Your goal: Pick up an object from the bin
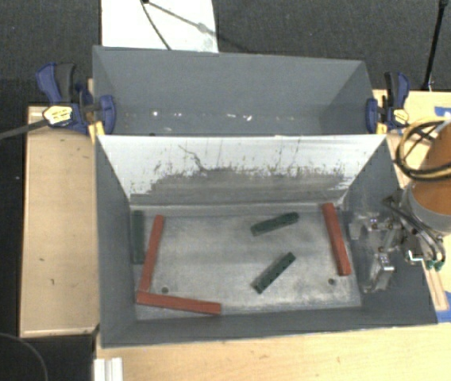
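Jaws are hanging over the right sloping wall of the bin [392,300], at the end of the arm [448,173] that is reaching in from the right. You cannot tell whether they are released or clenched, and nothing is showing plainly between them.

Nearest candidate: the red bar [337,239], lying flat on the floor at the foot of that wall, running near-to-far, just beside the jaws on the floor side.

Step in hand, as judged: lining up over a piece before going down. You are wanting the jaws centred on the bar's middle and closing across its narrow width, not along its length.

What is standing in the way: the wall itself. The bar is sitting close against it, so the wall-side jaw is likely getting little room.

Also lying about:
- Upper green bar [274,224] and lower green bar [274,271] mid-floor, both clear of walls and the easier picks.
- Left red bar [152,251] beside a dark green bar [136,236] at the left wall.
- Front red bar [178,302] along the near edge.
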